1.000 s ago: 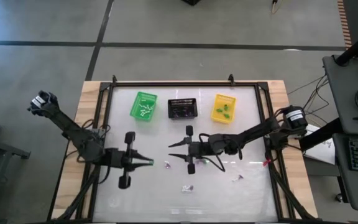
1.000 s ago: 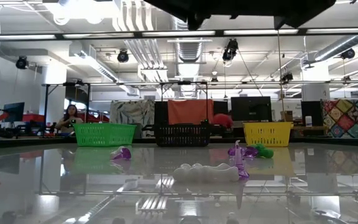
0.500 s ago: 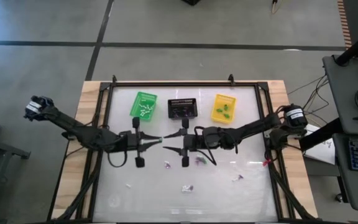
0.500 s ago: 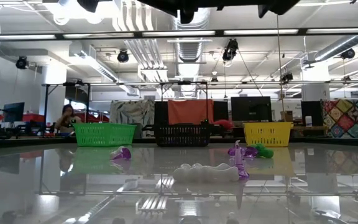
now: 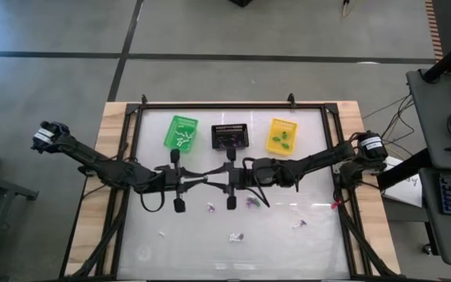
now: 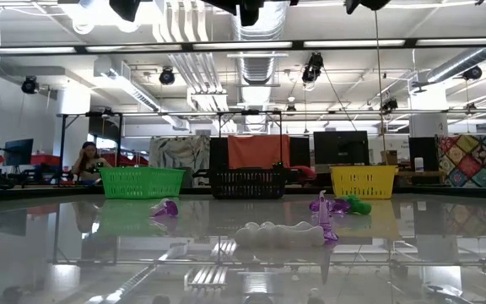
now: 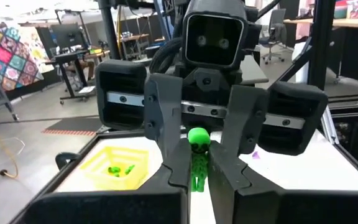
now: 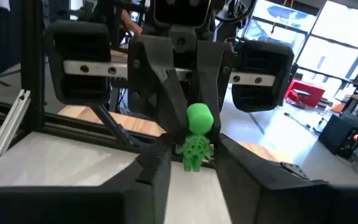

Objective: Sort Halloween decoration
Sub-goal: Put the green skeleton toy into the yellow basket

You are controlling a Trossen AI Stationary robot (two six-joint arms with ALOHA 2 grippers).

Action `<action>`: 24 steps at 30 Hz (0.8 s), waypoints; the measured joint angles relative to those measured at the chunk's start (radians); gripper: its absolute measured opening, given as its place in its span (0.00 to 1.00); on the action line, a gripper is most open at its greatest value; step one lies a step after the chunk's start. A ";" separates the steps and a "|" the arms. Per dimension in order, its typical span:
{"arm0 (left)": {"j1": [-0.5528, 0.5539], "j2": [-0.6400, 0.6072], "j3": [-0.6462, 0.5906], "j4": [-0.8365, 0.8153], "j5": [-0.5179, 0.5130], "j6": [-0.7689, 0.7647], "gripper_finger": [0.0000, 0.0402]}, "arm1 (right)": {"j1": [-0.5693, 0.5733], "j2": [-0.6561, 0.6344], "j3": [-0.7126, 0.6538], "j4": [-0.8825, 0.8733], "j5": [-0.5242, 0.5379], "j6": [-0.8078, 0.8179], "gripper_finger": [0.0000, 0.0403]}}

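Handover point: your left tool (image 5: pixel 196 179) clamps green skeleton figure (image 7: pixel 197 154) above tabletop (image 5: pixel 319 243) centre; right tool (image 5: pixel 214 179) fingers around it, grip unclear. Some trinkets already in green basket (image 5: pixel 182 132), black basket (image 5: pixel 229 136), yellow basket (image 5: pixel 282 135). Several loose trinkets (image 5: pixel 237 236) remain on glass.

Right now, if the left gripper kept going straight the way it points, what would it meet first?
The right gripper, tip to tip with the left gripper above the table. The green skeleton figure sits between both pairs of fingers; nothing else intervenes.
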 joint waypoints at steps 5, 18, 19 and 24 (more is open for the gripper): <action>-0.002 0.004 -0.001 0.001 0.001 -0.026 0.04 | 0.000 0.000 0.000 -0.016 0.001 -0.011 0.10; 0.000 -0.026 0.000 -0.017 0.001 -0.044 0.37 | -0.001 0.000 0.000 -0.038 0.000 -0.011 0.03; 0.000 -0.029 0.000 -0.016 0.000 -0.039 0.39 | -0.001 0.000 0.000 -0.038 0.000 -0.011 0.03; 0.000 -0.054 0.000 -0.027 -0.007 -0.006 0.47 | -0.008 -0.012 -0.001 -0.137 0.095 0.017 0.03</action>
